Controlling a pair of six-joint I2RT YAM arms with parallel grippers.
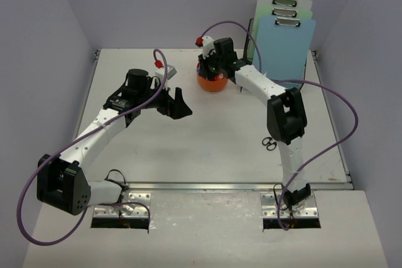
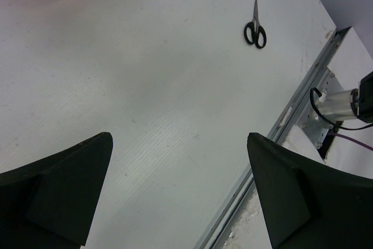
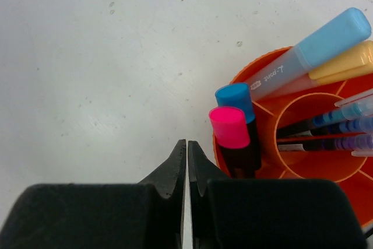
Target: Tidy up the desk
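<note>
The white desk (image 1: 213, 149) has a metal rail (image 1: 239, 186) along its front edge. An orange pen holder (image 1: 212, 82) stands at the back middle; the right wrist view shows it (image 3: 349, 185) holding pink (image 3: 228, 126) and blue (image 3: 235, 98) markers, highlighters and pens. My right gripper (image 1: 207, 62) hovers over the holder's left rim, shut and empty (image 3: 187, 144). Black scissors (image 1: 269, 144) lie on the desk at the right, also in the left wrist view (image 2: 255, 29). My left gripper (image 1: 176, 101) is open and empty above the desk's middle left (image 2: 179, 138).
Several clipboards, green and blue (image 1: 284, 39), stand upright in a rack at the back right corner. Pale lavender walls (image 1: 50, 42) enclose the desk. Purple cables (image 1: 342, 105) loop from both arms. The arm bases (image 1: 122, 205) sit on the near edge.
</note>
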